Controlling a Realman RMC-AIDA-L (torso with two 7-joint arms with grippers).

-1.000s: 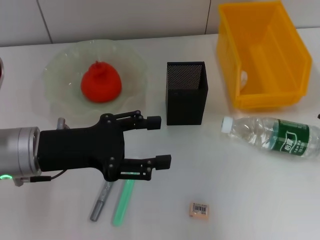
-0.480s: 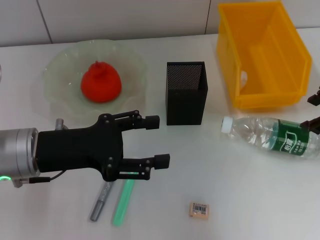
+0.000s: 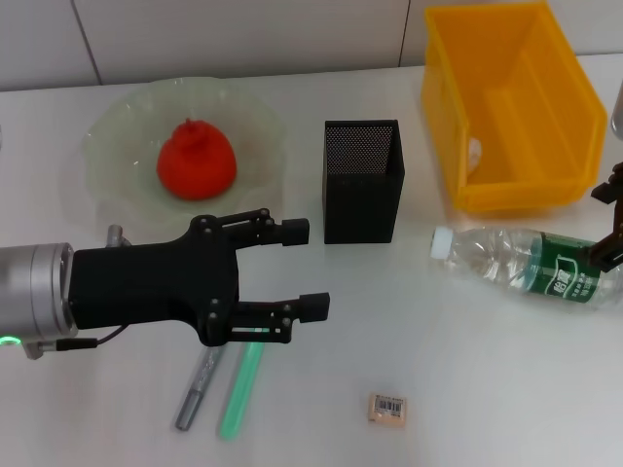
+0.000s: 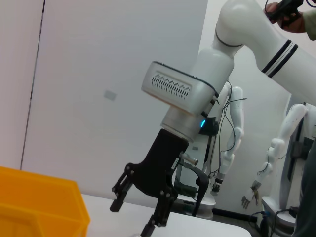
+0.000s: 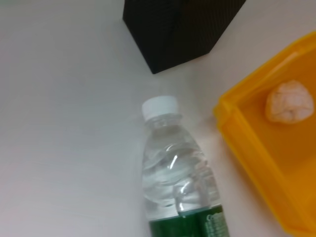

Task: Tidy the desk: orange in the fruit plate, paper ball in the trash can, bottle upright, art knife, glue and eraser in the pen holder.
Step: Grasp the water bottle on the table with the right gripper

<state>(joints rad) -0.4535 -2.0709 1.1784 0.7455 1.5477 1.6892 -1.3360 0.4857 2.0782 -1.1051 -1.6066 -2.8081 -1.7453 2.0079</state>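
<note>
The orange [image 3: 197, 161] lies in the fruit plate [image 3: 109, 131]. The bottle [image 3: 531, 265] [image 5: 177, 173] lies on its side, cap toward the pen holder [image 3: 362, 180] [image 5: 177, 24]. My right gripper [image 3: 605, 222] [image 4: 132, 217] stands open at the bottle's base end. The paper ball [image 5: 290, 101] [image 3: 474, 151] sits inside the trash can [image 3: 511, 107] [image 5: 276, 163]. Open and holding nothing, my left gripper [image 3: 307, 269] hovers left of the pen holder. Below it lie a grey pen-shaped tool [image 3: 198, 387], which looks like the art knife, and a green stick [image 3: 240, 384], perhaps the glue. The eraser [image 3: 387, 409] lies near the front edge.
White desk [image 3: 467, 370] with a tiled wall behind. The left arm's black body covers the upper ends of the grey tool and green stick. The trash can stands close behind the bottle.
My right gripper came in from the right edge and now stands over the bottle's base end. The left gripper stayed practically in place.
</note>
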